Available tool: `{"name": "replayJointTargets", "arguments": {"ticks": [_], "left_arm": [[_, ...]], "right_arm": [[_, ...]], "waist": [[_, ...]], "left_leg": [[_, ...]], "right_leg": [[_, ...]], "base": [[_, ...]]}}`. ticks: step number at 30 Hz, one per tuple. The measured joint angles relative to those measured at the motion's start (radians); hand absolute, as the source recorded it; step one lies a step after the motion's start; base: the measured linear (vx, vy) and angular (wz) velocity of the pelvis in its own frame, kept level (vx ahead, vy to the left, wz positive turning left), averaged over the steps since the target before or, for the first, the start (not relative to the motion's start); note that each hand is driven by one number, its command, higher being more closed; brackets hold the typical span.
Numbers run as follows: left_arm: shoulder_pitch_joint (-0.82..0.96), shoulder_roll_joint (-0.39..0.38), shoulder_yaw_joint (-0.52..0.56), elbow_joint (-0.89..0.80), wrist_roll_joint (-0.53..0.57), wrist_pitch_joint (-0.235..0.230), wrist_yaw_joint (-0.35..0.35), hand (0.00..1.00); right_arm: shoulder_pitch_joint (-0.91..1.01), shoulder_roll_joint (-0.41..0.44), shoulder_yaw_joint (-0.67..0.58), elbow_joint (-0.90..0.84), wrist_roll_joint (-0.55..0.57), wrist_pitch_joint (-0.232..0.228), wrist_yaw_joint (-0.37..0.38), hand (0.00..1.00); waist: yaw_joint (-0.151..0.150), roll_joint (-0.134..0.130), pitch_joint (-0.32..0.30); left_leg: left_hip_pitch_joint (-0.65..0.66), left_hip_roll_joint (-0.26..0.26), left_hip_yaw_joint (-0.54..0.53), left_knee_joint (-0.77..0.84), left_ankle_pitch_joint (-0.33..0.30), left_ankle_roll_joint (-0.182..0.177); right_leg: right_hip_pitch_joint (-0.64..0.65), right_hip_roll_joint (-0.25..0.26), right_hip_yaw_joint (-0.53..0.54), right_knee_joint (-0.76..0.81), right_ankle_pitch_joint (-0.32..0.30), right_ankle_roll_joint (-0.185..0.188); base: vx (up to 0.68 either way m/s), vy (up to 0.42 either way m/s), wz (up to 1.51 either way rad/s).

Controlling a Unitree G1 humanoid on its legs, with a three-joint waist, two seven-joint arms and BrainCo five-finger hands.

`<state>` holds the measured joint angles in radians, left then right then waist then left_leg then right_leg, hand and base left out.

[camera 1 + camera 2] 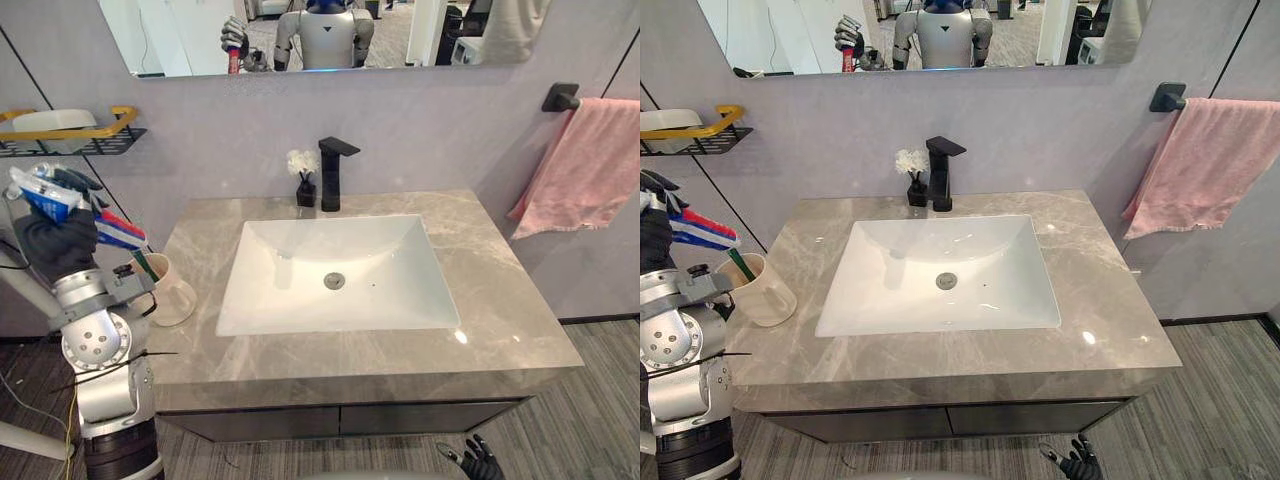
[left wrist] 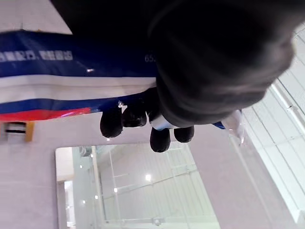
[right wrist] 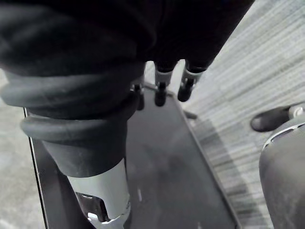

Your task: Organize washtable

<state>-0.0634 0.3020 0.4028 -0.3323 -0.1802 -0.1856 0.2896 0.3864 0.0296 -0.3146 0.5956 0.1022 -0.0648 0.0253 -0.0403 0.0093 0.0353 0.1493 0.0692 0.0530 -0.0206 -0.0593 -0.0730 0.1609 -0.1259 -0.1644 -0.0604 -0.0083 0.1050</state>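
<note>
**Toothpaste tube** (image 1: 112, 230), blue, white and red, held in the air off the left end of the counter (image 1: 500, 300). It is above and just outward of the cream mug (image 1: 178, 292), which carries a green toothbrush (image 1: 143, 264).

**Left robot hand** (image 1: 52, 238): fingers (image 2: 125, 119) curled round the tube's body, with the flat striped end pointing toward the mug.

**Right robot hand** (image 1: 478, 462): low before the cabinet front, fingers loosely straight, holding nothing.

**Probable step:** lowering the tube into the mug.

**Hazards:**
- The tube's end may strike the mug rim or the toothbrush and tip the mug, which stands at the counter's left edge.
- The soft tube may buckle or slip in this sideways grasp.
- A wide upward swing could meet the wall shelf (image 1: 70, 135) near above the hand.

The sink (image 1: 335, 265), faucet (image 1: 331, 172) and pink towel (image 1: 590, 165) lie well apart from the action.
</note>
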Motion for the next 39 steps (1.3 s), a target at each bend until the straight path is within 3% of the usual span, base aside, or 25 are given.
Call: {"name": "replayJointTargets", "arguments": {"ticks": [5, 17, 18, 26, 39], "left_arm": [[0.01, -0.01, -0.004, 0.085, 0.0, 0.025, -0.002, 1.0], [0.045, -0.037, -0.028, 0.143, -0.001, 0.036, -0.008, 1.0], [0.045, -0.042, -0.029, 0.152, -0.001, 0.041, -0.013, 0.0], [0.045, -0.021, -0.044, 0.253, -0.006, 0.054, -0.029, 0.0], [0.038, 0.026, -0.047, 0.278, -0.045, 0.052, -0.026, 0.0]], "right_arm": [[0.013, -0.006, 0.046, 0.001, -0.023, 0.001, 0.0, 0.0], [0.014, -0.019, 0.085, 0.017, -0.034, 0.004, 0.0, 0.0], [0.015, -0.019, 0.088, 0.017, -0.034, 0.005, 0.0, 0.0], [0.014, -0.027, 0.127, 0.017, -0.034, 0.01, 0.0, 0.0], [0.015, -0.028, 0.129, 0.017, -0.034, 0.011, 0.0, 0.0]], "waist": [[0.002, -0.004, -0.003], [0.005, -0.008, -0.005], [0.005, -0.008, -0.005], [0.005, -0.012, -0.009], [0.003, -0.009, -0.011]], "left_leg": [[-0.018, -0.001, -0.011, 0.002, 0.002, -0.002], [-0.022, 0.0, -0.012, 0.009, 0.001, -0.003], [-0.022, 0.001, -0.012, 0.01, 0.001, -0.003], [-0.031, 0.001, -0.014, 0.012, 0.002, -0.003], [-0.038, 0.001, -0.007, 0.015, 0.002, -0.003]], "right_leg": [[-0.009, 0.0, -0.008, 0.0, 0.0, 0.0], [-0.01, 0.0, -0.01, 0.0, -0.001, 0.0], [-0.01, 0.0, -0.011, 0.0, -0.001, 0.0], [-0.01, 0.001, -0.022, -0.011, 0.003, 0.001], [-0.008, 0.001, -0.018, -0.036, 0.022, 0.0]], "base": [[0.0, -0.001, 0.04], [-0.03, -0.006, 0.01], [-0.04, -0.01, 0.03], [-0.01, -0.005, 0.02], [-0.02, -0.002, -0.01]]}}
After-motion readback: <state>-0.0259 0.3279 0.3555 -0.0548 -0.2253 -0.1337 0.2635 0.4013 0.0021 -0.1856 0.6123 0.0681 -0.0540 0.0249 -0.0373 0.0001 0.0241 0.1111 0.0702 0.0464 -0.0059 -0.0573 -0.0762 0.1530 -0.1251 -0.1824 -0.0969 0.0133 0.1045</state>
